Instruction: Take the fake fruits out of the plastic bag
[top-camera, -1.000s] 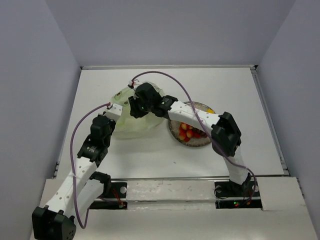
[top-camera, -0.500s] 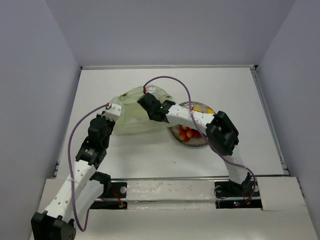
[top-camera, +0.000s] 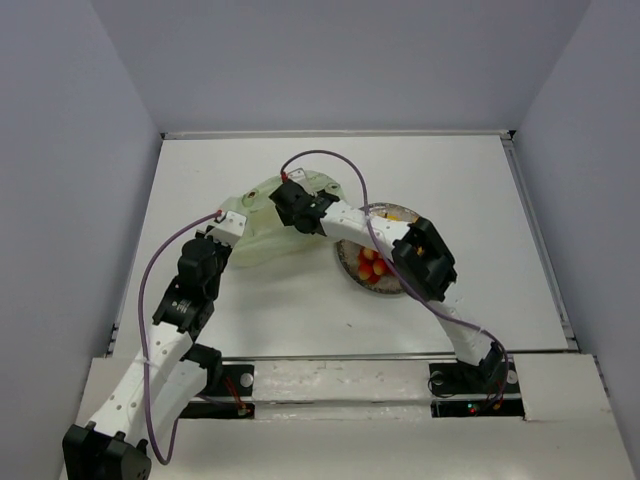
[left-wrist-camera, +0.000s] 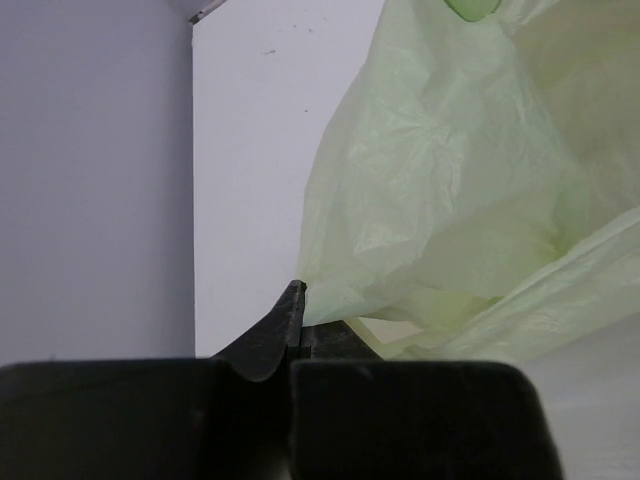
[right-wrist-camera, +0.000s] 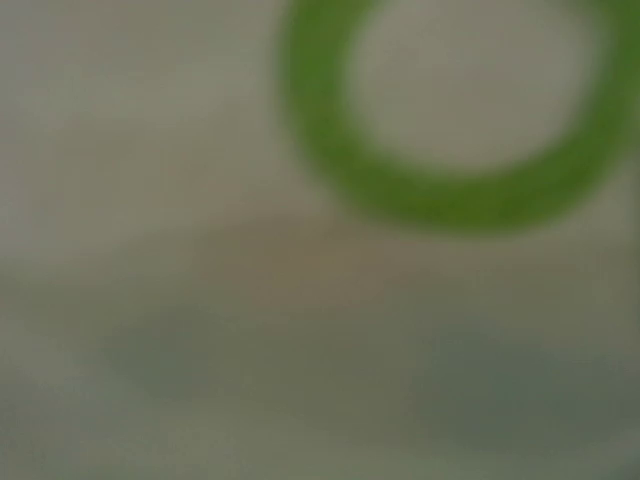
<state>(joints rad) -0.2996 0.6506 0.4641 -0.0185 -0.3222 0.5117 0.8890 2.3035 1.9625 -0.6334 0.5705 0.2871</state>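
- Plastic bag (top-camera: 262, 228) lies left of the plate (top-camera: 380, 291); left gripper (left-wrist-camera: 298, 300) is clamped on its edge, likely anchoring it.
- Right gripper (top-camera: 293, 205) is over the bag; I cannot tell how wide it is.
- Fake fruits (top-camera: 372, 265) are on the plate.

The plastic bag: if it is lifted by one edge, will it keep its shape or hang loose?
Probably floppy: the plastic bag is thin, creased and folds where the left gripper pinches its edge. Likely light, since light shows through it. It may slide on the smooth table if pushed.
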